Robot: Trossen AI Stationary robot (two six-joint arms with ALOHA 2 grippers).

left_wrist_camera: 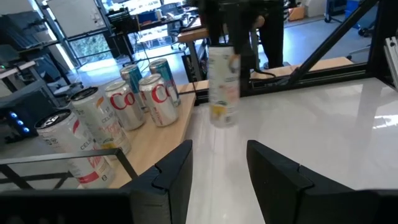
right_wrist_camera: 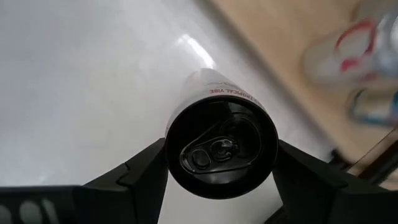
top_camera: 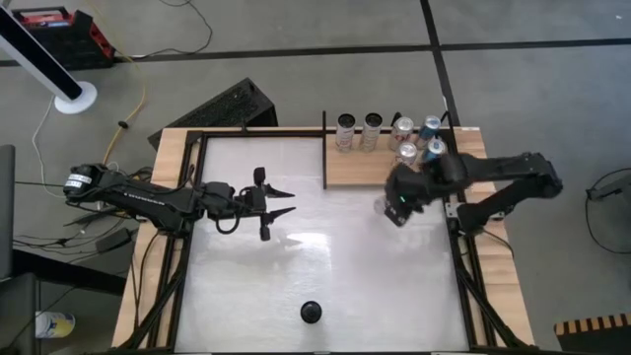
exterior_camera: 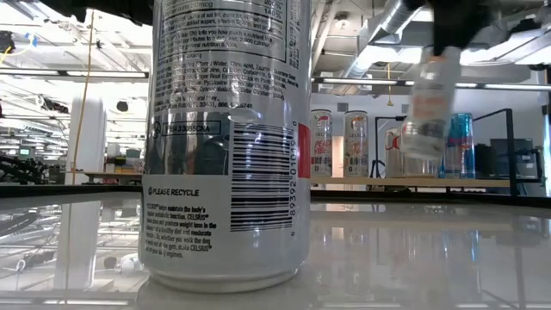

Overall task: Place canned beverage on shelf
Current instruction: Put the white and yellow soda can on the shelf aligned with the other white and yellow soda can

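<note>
Overhead, right gripper (right_wrist_camera: 221, 163) pinches an upright can (right_wrist_camera: 221, 146) beside the shelf (top_camera: 360, 168).

The middle of the white tabletop (top_camera: 325, 266) is left bare, apart from one can (top_camera: 312, 313) near the front edge. The right part of the shelf (top_camera: 360, 170) is crowded by four standing cans (top_camera: 419, 138); its front left strip is unoccupied. The shelf's left end is bounded by a thin black rod (top_camera: 325, 148).
</note>
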